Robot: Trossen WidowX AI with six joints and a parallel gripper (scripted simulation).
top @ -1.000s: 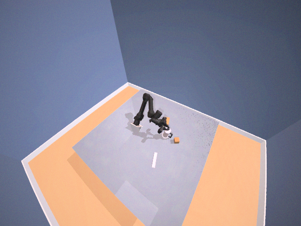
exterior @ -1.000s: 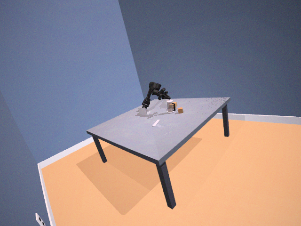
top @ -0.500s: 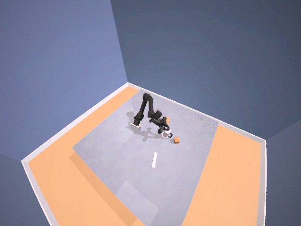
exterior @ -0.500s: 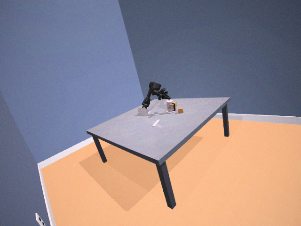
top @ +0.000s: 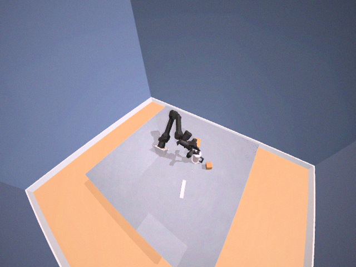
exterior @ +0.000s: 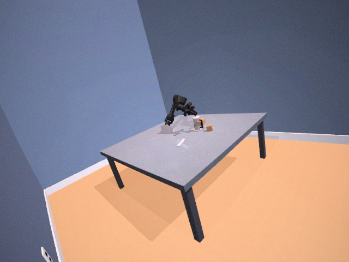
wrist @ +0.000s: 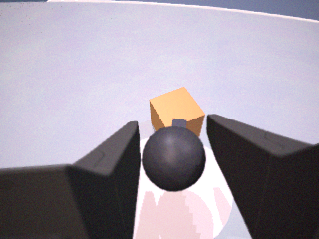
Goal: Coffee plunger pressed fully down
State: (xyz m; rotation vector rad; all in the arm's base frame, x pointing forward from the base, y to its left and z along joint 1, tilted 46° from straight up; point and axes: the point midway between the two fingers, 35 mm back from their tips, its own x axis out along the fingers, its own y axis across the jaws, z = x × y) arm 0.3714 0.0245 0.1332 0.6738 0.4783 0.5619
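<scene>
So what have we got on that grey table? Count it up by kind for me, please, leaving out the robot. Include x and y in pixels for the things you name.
Orange blocks (top: 208, 166) (exterior: 209, 127) (wrist: 176, 104): 2
Coffee press (top: 196, 159) (exterior: 196, 125) (wrist: 174, 211), its plunger included: 1
White strip (top: 182, 188) (exterior: 181, 142): 1
Total: 4

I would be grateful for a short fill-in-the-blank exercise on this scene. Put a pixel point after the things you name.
1. In the wrist view, the plunger's black knob (wrist: 173, 159) is shaped like a ____.
2. The coffee press (top: 196, 159) (exterior: 196, 121) (wrist: 211, 185) stands upright under the claw (top: 194, 153) (exterior: 196, 114) (wrist: 172, 126), and the black part on its side is its ____.
3. The number of orange blocks (top: 208, 166) (exterior: 209, 127) (wrist: 176, 106) on the table (top: 161, 186) (exterior: 169, 158) (wrist: 75, 65) is ____.
4. The flat strip (top: 182, 188) (exterior: 181, 142) is coloured ____.

Missing words: ball; handle; two; white.
</scene>
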